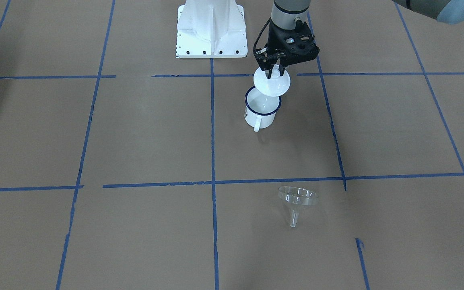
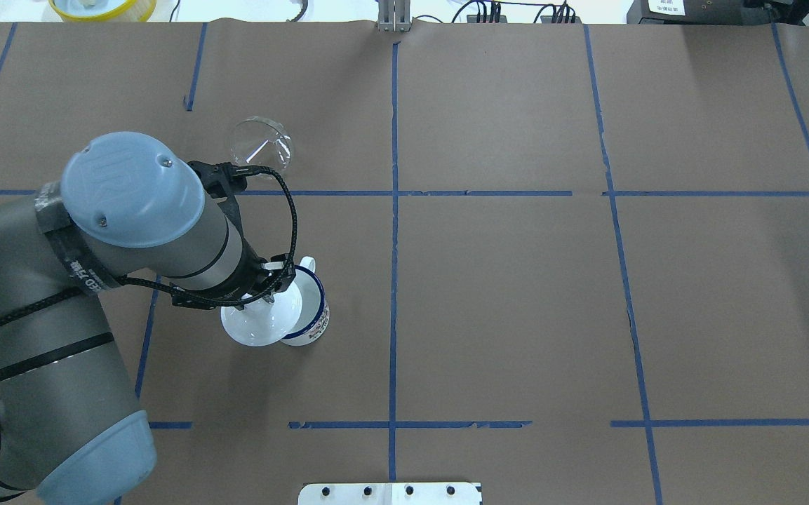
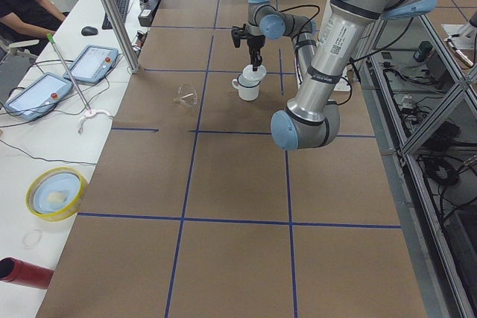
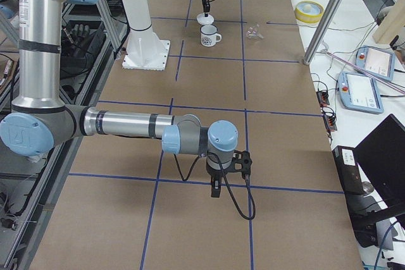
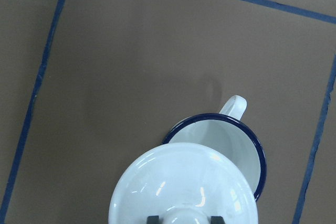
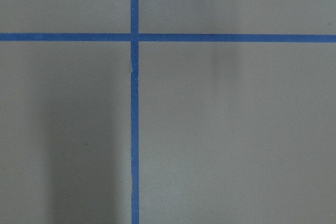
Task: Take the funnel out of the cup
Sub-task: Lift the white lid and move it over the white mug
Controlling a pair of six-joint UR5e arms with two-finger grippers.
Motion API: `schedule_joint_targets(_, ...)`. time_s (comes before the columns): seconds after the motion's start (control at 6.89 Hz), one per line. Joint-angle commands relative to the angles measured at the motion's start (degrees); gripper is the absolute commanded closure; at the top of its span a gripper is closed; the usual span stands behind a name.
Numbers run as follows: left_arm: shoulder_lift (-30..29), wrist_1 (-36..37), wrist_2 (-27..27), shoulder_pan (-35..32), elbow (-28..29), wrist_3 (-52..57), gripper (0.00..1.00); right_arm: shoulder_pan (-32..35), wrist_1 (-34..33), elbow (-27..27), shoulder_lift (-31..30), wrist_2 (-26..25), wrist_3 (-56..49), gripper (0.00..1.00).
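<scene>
The cup (image 1: 260,110), a white enamel mug with a dark blue rim, stands upright on the brown table with nothing showing inside it (image 5: 231,140). My left gripper (image 1: 274,72) is shut on the knob of a white round lid (image 1: 272,82) and holds it just above the mug, overlapping its rim on the robot's side (image 2: 260,319). The funnel (image 1: 297,199), clear and colourless, lies on the table well away from the mug (image 2: 260,144). My right gripper (image 4: 215,188) hangs low over bare table far from both. I cannot tell whether it is open or shut.
The white robot base plate (image 1: 211,28) stands behind the mug. A yellow bowl (image 3: 56,193), a red cylinder (image 3: 26,272), two tablets (image 3: 93,63) and a metal post (image 3: 112,13) are on the operators' side. Blue tape lines (image 6: 134,98) cross the table.
</scene>
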Motion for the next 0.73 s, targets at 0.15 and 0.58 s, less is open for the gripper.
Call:
schedule_joint_targets(0.15, -1.64, -4.35, 0.09, 0.23, 5.24, 0.12, 1.00, 0.00, 0.00, 0.00, 0.00, 0.00, 0.00, 0.00)
schedule_joint_targets(0.58, -1.46, -5.43, 0.09, 0.23, 6.40, 0.21, 1.00, 0.00, 0.00, 0.00, 0.00, 0.00, 0.00, 0.00)
